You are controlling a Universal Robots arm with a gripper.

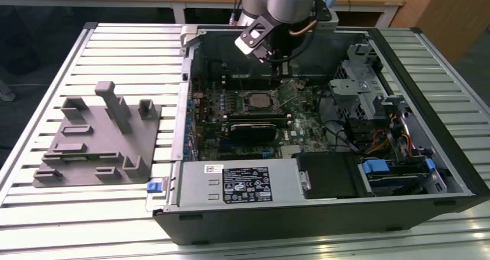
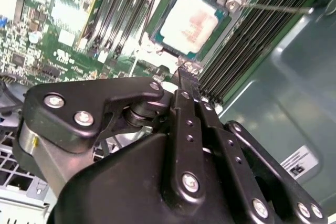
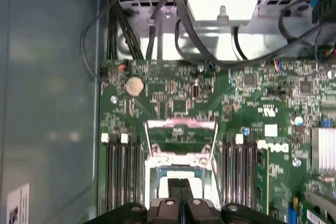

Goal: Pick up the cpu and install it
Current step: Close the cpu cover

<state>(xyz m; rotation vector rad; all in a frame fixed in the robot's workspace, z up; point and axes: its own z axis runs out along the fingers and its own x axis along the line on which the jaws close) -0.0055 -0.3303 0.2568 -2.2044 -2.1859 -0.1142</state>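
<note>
The cpu (image 2: 189,20) lies flat in the motherboard socket (image 1: 257,101), its pale silver top facing up with a green rim around it. My gripper (image 1: 280,72) hangs inside the open computer case, over the socket and a little above the board. Its two black fingers (image 2: 184,95) are pressed together with nothing between them. In the first wrist view the fingertips (image 3: 174,188) cover part of the socket, and a metal hinged frame (image 3: 181,129) sits just beyond them. A thin lever wire (image 2: 275,8) sticks out beside the socket.
The case (image 1: 322,208) lies open on a slatted metal table (image 1: 115,225). A grey plastic tray (image 1: 100,139) with raised blocks sits at the exterior view's left. Memory slots (image 3: 122,171) flank the socket; a drive cage (image 1: 360,88), cables and a power supply (image 1: 237,182) crowd the case.
</note>
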